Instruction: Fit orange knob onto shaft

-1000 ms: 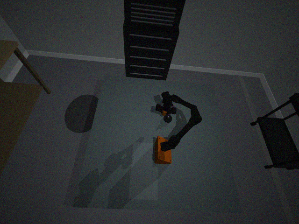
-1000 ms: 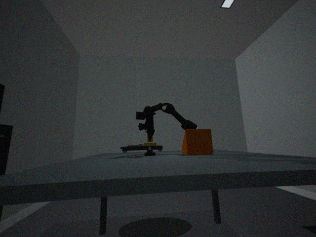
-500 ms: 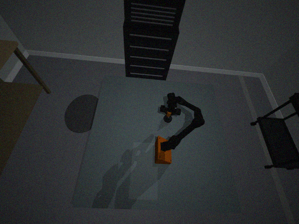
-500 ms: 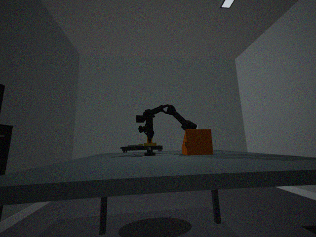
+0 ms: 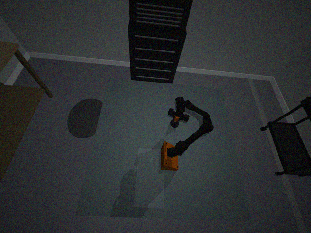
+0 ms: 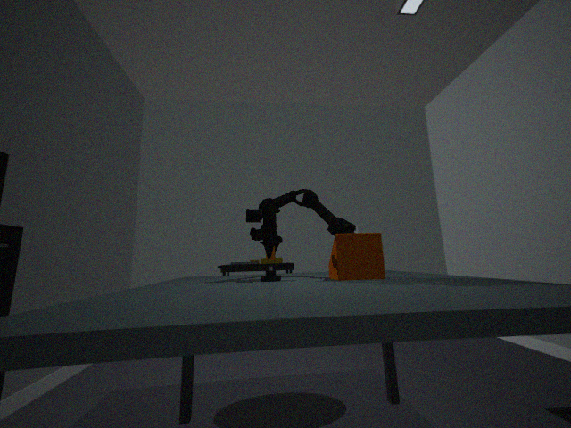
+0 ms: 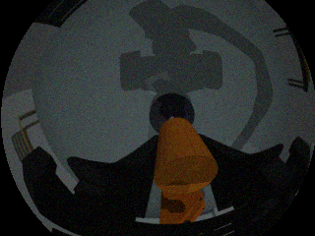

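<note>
The hand [image 5: 177,117] [image 6: 272,253] [image 7: 177,138] points downward, its fingers partly open and closed around the orange knob [image 5: 176,118] [image 6: 274,251] [image 7: 184,152]. The knob is between the fingertips, its narrower end downward. Just below the hand is the dark round pedestal [image 5: 173,124] [image 6: 270,278] [image 7: 157,112], standing on the grey-green worktop [image 5: 112,162] [image 6: 277,304] [image 7: 98,108]. The knob is above the pedestal, not pushed down onto it; the match of the flat sides cannot be seen. Farther from the hand, the black arm bends down to its orange base [image 5: 172,164] [image 6: 360,258]. Beyond the worktop stands a dark slatted cabinet [image 5: 155,54].
</note>
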